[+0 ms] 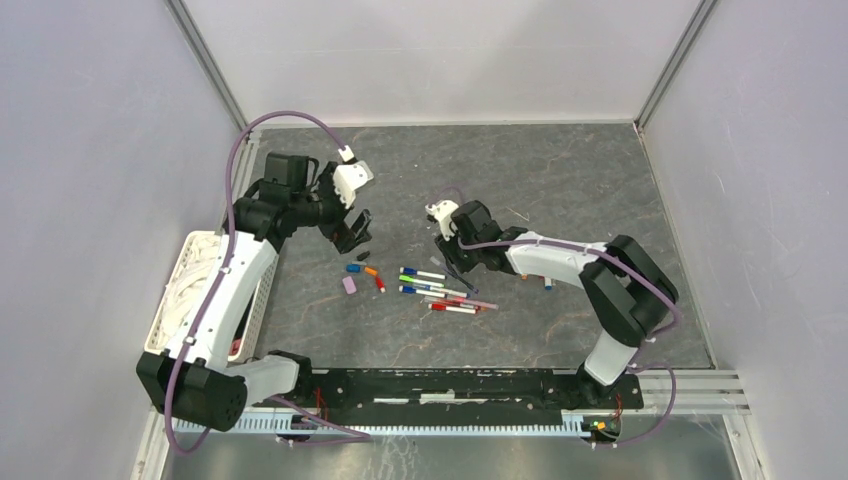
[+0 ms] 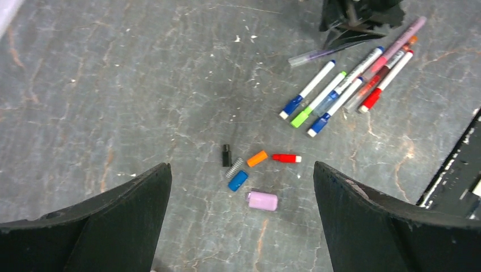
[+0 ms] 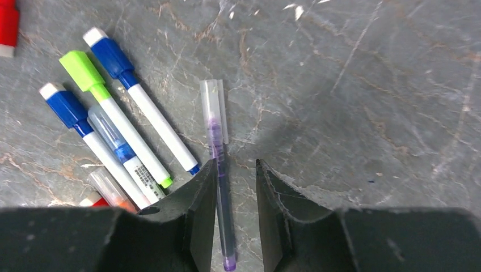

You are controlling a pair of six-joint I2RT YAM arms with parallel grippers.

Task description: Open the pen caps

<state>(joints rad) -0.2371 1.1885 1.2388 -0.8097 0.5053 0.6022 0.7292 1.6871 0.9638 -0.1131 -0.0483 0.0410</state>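
- 5 loose caps lay clustered on the table (image 1: 580,180), on the L-arm side of the pen pile (image 1: 442,292): black cap (image 2: 226,154), orange cap (image 2: 257,158), blue cap (image 2: 237,181), lilac cap (image 2: 262,200), and red cap (image 2: 285,158) w/ a white tip.
- Small spring (image 2: 234,168) sat btwn the black and blue caps, touching or nearly so.
- L gripper (image 2: 243,169): fingers spread wide, nothing held, up above the cap cluster.
- Pen pile was fanned out near table centre, well apart from the cluster. Caps were on in the pile: green-capped pen (image 3: 113,113) lay btwn two blue-capped pens (image 3: 142,96), w/ a clear-capped blue pen (image 3: 113,139) alongside. Red-ended pens sat at the far side per L wrist cam.
- R gripper (image 3: 235,164): down at the table, fingers narrowly apart and straddling the purple pen (image 3: 218,164). One finger was at the barrel and a gap showed on the other side, so not clamped.
- Purple pen lay flat, just beside the pile, its clear cap (image 3: 210,102) on and pointing away from the R gripper.
- White basket (image 1: 185,285) stood at the table's L edge, beside the L arm.
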